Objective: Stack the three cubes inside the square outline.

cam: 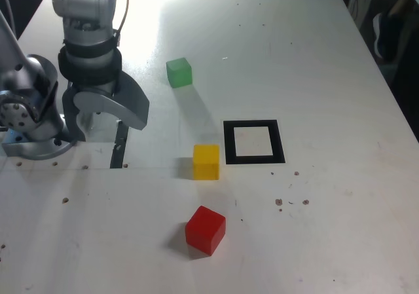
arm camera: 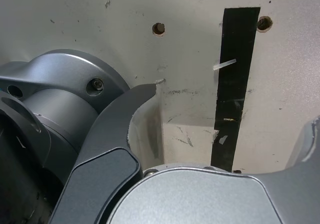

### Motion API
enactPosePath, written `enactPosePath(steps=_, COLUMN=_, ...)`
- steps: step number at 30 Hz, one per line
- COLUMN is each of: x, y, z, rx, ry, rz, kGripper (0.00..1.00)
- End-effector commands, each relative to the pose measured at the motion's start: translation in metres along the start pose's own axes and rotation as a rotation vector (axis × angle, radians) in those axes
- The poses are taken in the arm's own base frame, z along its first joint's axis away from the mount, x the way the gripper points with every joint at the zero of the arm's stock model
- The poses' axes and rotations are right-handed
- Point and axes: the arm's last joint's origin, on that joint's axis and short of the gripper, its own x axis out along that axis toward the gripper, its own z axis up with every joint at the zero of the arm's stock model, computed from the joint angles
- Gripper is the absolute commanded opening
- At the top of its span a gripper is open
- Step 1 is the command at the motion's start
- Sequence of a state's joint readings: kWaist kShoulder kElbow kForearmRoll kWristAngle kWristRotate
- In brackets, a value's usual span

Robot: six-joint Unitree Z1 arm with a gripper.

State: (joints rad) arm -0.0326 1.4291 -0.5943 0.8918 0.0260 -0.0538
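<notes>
Gripper (cam: 110,125) jaws spread wide and empty, the robot arm (cam: 91,45) hangs over the black strip (cam: 119,147), well to the exterior view's left of the square outline (cam: 279,142), likely poised there to leave the workspace free before a first pick. Green cube (cam: 179,73) lies beyond the outline, up and to its left; red cube (cam: 205,230) sits below and left of it, turned at an angle; yellow cube (cam: 206,162) rests just beside its left edge, perhaps the handiest base for the stack.
</notes>
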Motion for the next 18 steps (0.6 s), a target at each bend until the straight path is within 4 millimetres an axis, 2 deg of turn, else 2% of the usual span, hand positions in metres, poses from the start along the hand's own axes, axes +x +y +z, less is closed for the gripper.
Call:
enactPosePath(steps=1, x=-0.001, y=0.000, z=-0.001, rx=-0.002, ry=-0.007, rz=-0.001, kGripper=0.97)
enactPosePath(steps=11, x=-0.007, y=0.000, z=-0.003, rx=-0.007, ry=-0.013, rz=-0.004, kGripper=0.98)
enactPosePath(steps=18, x=-0.037, y=-0.016, z=-0.005, rx=0.013, ry=-0.080, rz=-0.010, kGripper=0.98)
